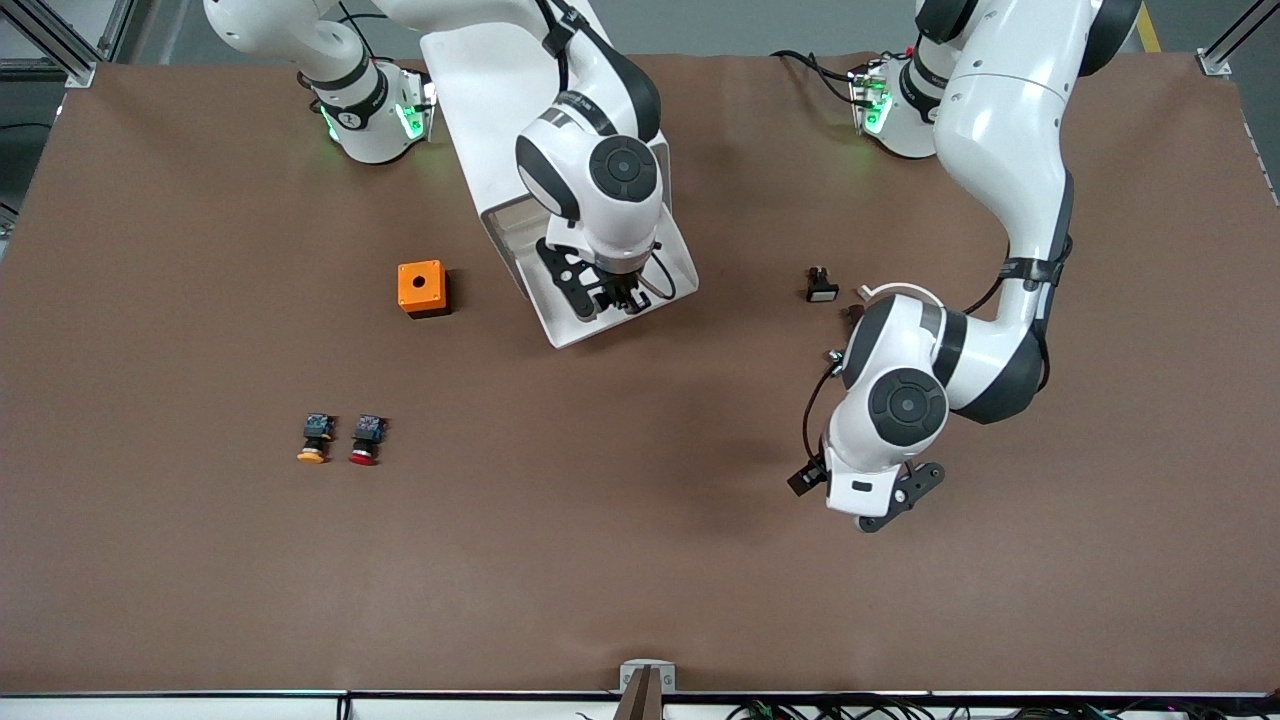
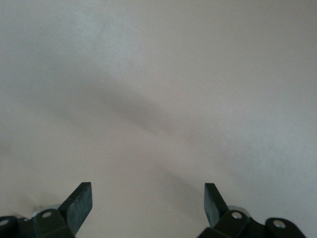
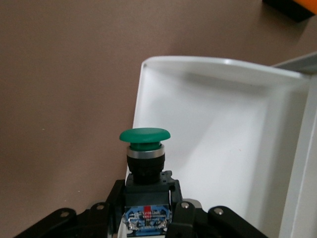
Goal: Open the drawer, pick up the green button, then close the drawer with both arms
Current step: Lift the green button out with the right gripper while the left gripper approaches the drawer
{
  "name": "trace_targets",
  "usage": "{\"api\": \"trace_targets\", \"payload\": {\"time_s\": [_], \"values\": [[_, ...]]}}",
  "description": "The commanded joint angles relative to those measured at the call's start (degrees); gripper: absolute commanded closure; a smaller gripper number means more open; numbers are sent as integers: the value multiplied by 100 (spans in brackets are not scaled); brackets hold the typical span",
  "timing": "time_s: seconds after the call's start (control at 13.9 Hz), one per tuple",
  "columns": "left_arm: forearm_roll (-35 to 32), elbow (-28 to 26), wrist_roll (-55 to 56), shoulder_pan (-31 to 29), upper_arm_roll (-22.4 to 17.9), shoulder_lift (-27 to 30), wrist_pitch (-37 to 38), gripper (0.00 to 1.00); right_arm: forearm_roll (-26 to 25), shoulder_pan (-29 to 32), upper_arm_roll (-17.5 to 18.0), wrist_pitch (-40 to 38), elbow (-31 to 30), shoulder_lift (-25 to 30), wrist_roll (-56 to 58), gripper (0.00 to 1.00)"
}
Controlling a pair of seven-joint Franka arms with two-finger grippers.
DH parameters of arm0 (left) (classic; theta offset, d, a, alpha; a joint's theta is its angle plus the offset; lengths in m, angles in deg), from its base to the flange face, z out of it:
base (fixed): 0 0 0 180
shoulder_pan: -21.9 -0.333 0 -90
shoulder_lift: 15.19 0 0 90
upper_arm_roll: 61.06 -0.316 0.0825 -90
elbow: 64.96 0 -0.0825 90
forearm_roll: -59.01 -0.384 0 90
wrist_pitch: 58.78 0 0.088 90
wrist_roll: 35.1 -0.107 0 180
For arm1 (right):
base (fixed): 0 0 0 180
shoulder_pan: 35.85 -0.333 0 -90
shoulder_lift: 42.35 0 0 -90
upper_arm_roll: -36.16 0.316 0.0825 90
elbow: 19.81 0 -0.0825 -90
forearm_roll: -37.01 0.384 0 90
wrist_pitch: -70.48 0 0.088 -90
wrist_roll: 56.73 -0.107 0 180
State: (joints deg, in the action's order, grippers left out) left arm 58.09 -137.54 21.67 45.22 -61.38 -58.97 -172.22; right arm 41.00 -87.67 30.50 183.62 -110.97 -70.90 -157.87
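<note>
Left pincer (image 1: 893, 505): lowest in the front view, so nearest that camera; it hangs over bare tabletop (image 1: 640, 560) toward the left arm's end, well apart from the drawer. Its fingers (image 2: 79, 201) stand wide with nothing between them. This arm is moving.

Right pincer (image 1: 612, 296): over the open drawer (image 1: 560, 330), its jaws clamped on the black body of the button (image 3: 144, 148). The green cap points away from the wrist and the bluish rear end sits between the fingers.

Step in hand: taking the button out of the drawer. I judge the grip made and the button already lifted above the rim.

Doing it well: keep the button clear of the drawer's rim while carrying it sideways; a sideways drag could catch the cap on the white wall or pull the drawer askew. The left pincer is free to push the cream front shut afterwards.

Drawer contents: with the button lifted out, the part of the white tray seen from the right wrist is bare; the rest is hidden by the arm.

Near the drawer: an orange box (image 1: 421, 288) just beside it toward the right arm's end. Nearer the front camera than the drawer, a yellow-capped button (image 1: 315, 439) and a red-capped button (image 1: 366, 440) lie side by side.
</note>
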Motion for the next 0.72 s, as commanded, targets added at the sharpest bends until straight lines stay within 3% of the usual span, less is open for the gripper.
{"api": "trace_targets", "payload": {"time_s": [0.0, 0.29, 0.65], "values": [[-75, -142, -87, 14, 320, 18, -55, 1, 101, 189, 30, -134, 63, 209, 585, 100], [-66, -335, -96, 41, 795, 10, -55, 1, 93, 400, 12, -91, 46, 385, 1385, 100], [310, -450, -105, 339, 796, 9, -55, 1, 14, 742, -5, -73, -33, 411, 2536, 100]]}}
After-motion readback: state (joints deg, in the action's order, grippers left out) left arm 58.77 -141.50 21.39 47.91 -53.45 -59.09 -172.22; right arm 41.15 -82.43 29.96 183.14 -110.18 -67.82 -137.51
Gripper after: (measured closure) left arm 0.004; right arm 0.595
